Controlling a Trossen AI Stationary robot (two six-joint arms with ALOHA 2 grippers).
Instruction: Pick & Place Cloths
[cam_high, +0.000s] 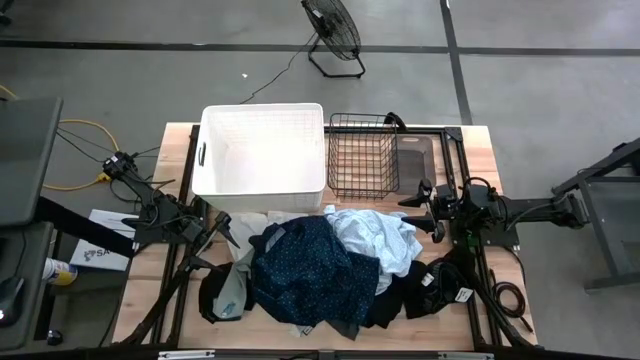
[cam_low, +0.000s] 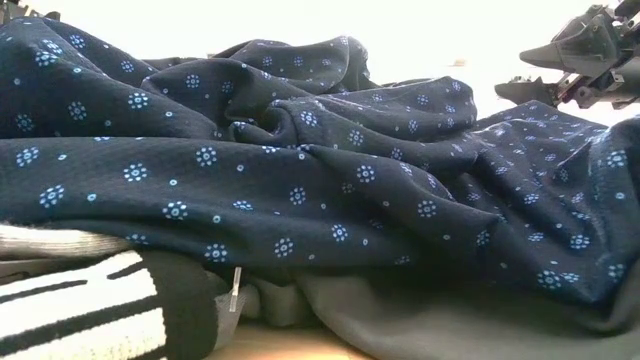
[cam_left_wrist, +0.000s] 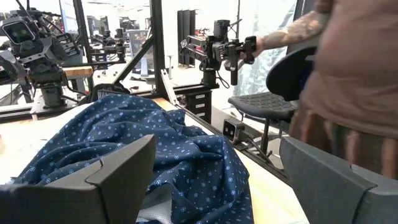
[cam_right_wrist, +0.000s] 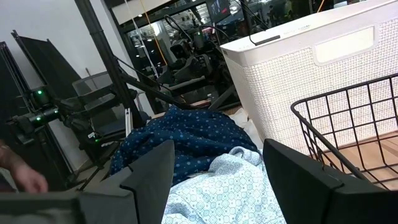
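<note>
High view shows the cloths all heaped on the near half of the table, the navy patterned one on top beside a light blue one, while the white tub and the wire basket behind them look empty, so by my reading nothing is placed yet. Left gripper and right gripper flank the heap at its far edge, fingers spread and grasping nothing
</note>
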